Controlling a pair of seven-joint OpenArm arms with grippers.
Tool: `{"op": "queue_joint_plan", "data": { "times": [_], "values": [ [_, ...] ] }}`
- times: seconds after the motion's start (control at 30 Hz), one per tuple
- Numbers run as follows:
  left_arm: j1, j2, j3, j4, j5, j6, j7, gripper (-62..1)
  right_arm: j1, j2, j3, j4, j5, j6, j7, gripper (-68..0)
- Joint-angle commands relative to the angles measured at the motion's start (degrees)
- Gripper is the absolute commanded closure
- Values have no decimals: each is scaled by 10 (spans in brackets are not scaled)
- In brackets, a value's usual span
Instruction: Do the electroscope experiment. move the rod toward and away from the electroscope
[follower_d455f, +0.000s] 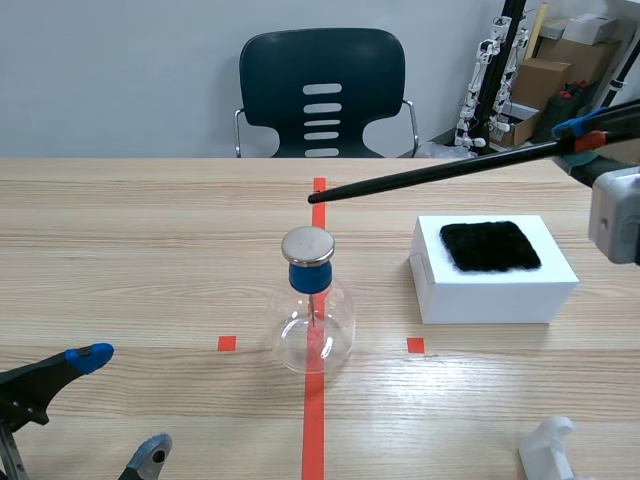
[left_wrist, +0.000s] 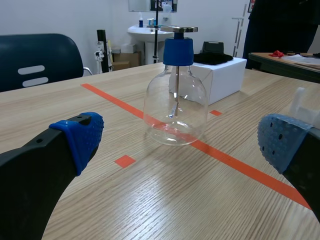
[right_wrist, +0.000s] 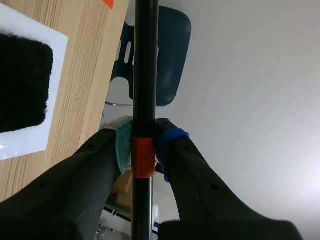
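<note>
The right gripper (right_wrist: 145, 142) is clamping the rod (follower_d455f: 440, 172) near its orange-banded back end, holding it raised off the table. The left gripper (follower_d455f: 120, 405) is sitting low with fingers spread wide, well apart from the rod's tip, gripping nothing.

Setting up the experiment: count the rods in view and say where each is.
1. The black rod is clamped in the right gripper, its tip raised near the electroscope. No other shows.

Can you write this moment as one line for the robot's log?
right tool: shut on rod | rod tip: near jar top, not touching | left tool: open, low, holding nothing
</note>
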Motion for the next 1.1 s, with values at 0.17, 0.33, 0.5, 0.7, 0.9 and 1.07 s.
{"op": "queue_joint_plan", "data": {
  "times": [0.17, 0.33, 0.5, 0.7, 0.9, 1.07],
  "values": [
    [-3, 1, 0, 6, -4, -1, -10, -623, 10, 7, -5, 3, -15, -8, -6, -13],
    [-3, 1, 0, 6, -4, -1, -10, -623, 10, -1, -5, 3, -21, -8, -6, -13],
    [-3, 1, 0, 6, -4, -1, -10, -623, 10, -2, 1, 3, 2, -9, -6, -13],
    [-3, 1, 0, 6, -4, -1, -10, -623, -2, -1, 71, 3, 79, -8, 3, -13],
    [-3, 1, 0, 6, -4, -1, -10, -623, -64, -2, 188, -5, 134, 11, 60, -13],
    [-3, 1, 0, 6, -4, -1, -10, -623, -88, -37, 283, -43, 149, 39, 136, -13]
  ]
}}
